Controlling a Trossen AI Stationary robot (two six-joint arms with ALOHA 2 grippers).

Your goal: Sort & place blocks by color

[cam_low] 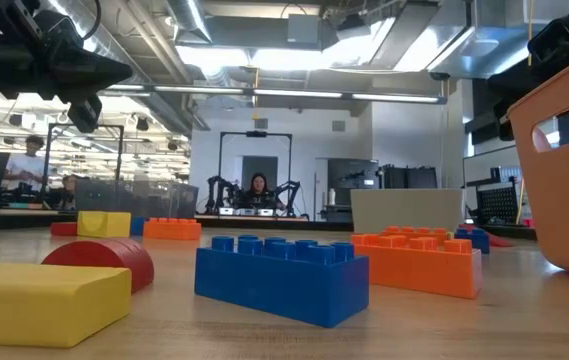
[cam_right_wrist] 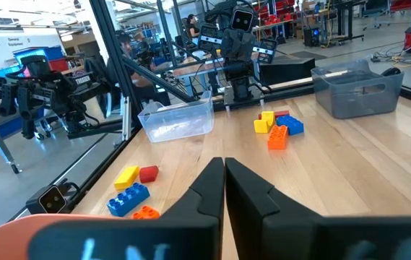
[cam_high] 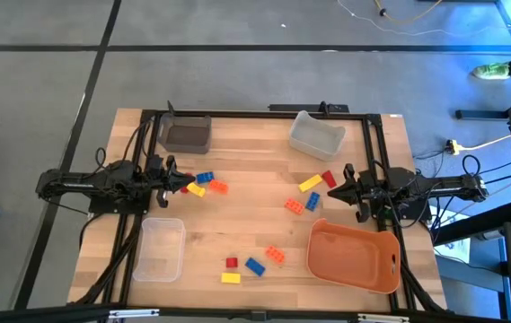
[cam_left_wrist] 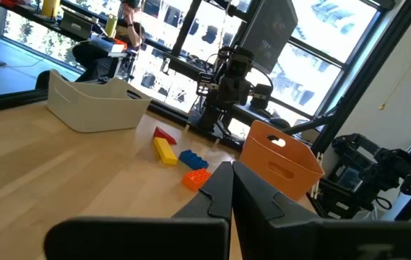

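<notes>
The blocks lie flat on the wooden table in three loose groups. A blue point(cam_high: 206, 178), yellow point(cam_high: 196, 189), orange point(cam_high: 218, 187) and red block point(cam_high: 186, 187) lie just past my left gripper point(cam_high: 172, 177). A yellow point(cam_high: 310, 183), red point(cam_high: 329, 178), orange point(cam_high: 294, 205) and blue block point(cam_high: 312, 201) lie in front of my right gripper point(cam_high: 345, 184). An orange point(cam_high: 275, 255), blue point(cam_high: 255, 266), red point(cam_high: 232, 262) and yellow block point(cam_high: 230, 278) lie near the front edge. Both grippers hover above the table, shut and empty, as their wrist views show for the left point(cam_left_wrist: 231, 167) and the right point(cam_right_wrist: 224, 162).
A dark grey bin point(cam_high: 186, 133) stands at the far left and a pale bin point(cam_high: 316, 135) at the far right. A clear bin point(cam_high: 162, 248) is at the near left and an orange tray point(cam_high: 354, 257) at the near right. A black frame point(cam_high: 255, 114) borders the table. People sit in the room behind.
</notes>
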